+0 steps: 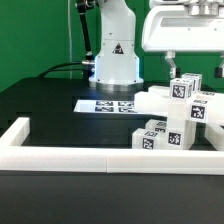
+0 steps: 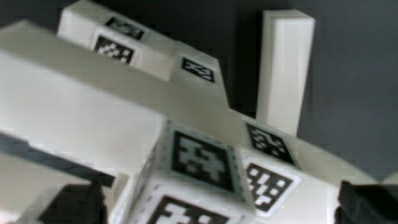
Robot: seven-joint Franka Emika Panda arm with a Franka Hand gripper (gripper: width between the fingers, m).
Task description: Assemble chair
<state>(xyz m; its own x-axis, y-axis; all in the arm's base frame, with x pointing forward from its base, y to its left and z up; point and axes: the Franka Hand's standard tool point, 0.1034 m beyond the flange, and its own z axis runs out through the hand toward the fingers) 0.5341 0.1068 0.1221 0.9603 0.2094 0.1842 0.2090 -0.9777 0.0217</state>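
- The tool, a white two-finger gripper on the white robot arm, hangs above the chair parts with its jaws spread wide and nothing between them.
- In the wrist view its dark fingertips show at the edge of the picture, apart from each other.
- Nearest the exterior camera, a long low white border rail runs across the front of the black surface and turns back along the exterior view's left.
- Just behind the rail, on the exterior view's right, stands the chair: white blocky plastic pieces bearing small black-and-white square tags, joined in one chunky cluster directly under the tool.
- In the wrist view a white square bar lies flat beside the tagged blocks.
- Farther back, the marker board, a thin flat white sheet with printed tags, lies on the surface.
- Behind it stands the white robot base before a green backdrop.
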